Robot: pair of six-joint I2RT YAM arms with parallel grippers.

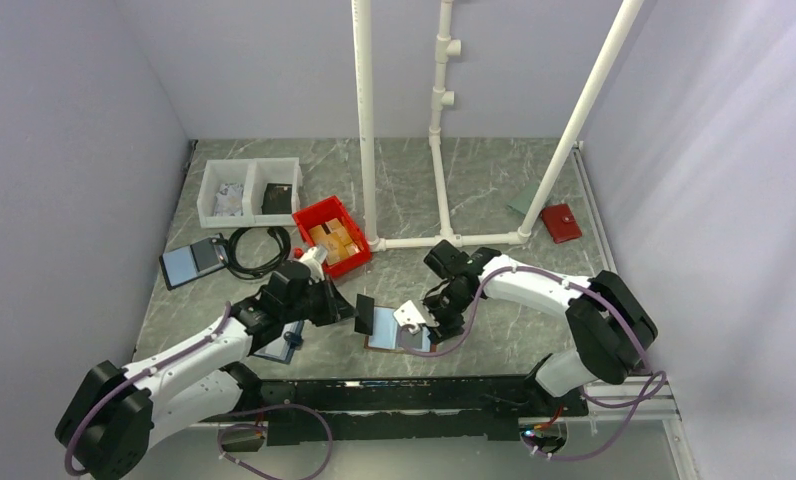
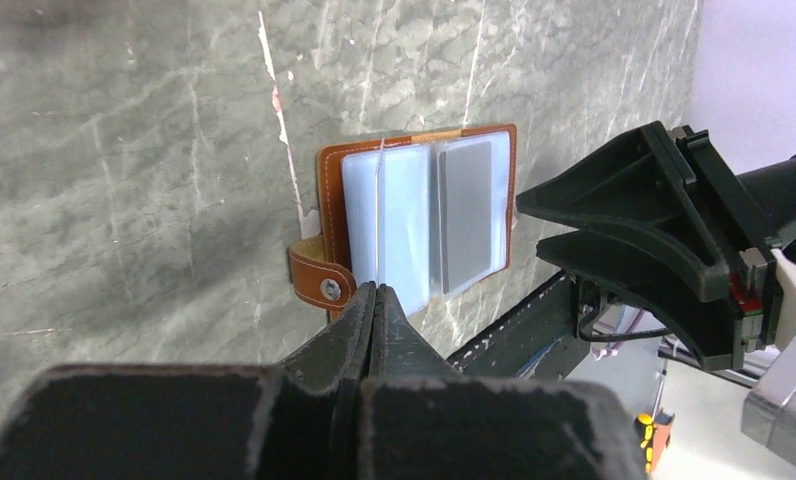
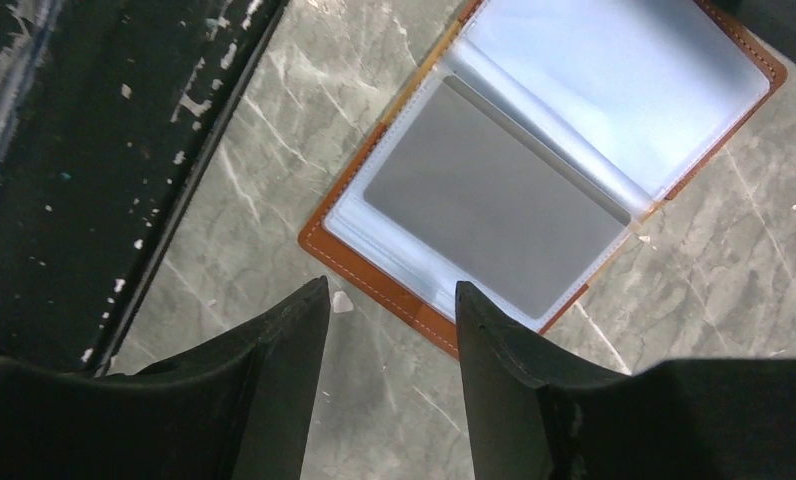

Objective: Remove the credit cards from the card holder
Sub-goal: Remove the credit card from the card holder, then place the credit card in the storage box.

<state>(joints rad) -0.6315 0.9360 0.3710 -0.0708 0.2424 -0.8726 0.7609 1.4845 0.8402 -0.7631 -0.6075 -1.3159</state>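
left gripper: your fingers are pressed together with a thin dark card between them. The tips sit just beside the holder's snap strap; can't tell if they touch it.
right gripper: your fingers are spread, the gap is bare, nothing gripped. The tips hang over the holder's brown edge on the grey-panel side.
card holder: lies open flat on the table, between your 2 grippers and near the black rail at the front edge.
holder faces: 1 pale blue panel and 1 grey panel, both under clear sleeves inside a stitched brown border.
snap strap: sticks out from the side next to the blue panel, stud showing.
left of your left arm: 1 dark folder, a black cable coil, a white 2-compartment tray.
red bin: behind your left gripper, holding small brown items.
far right: red wallet by the white pipe frame.
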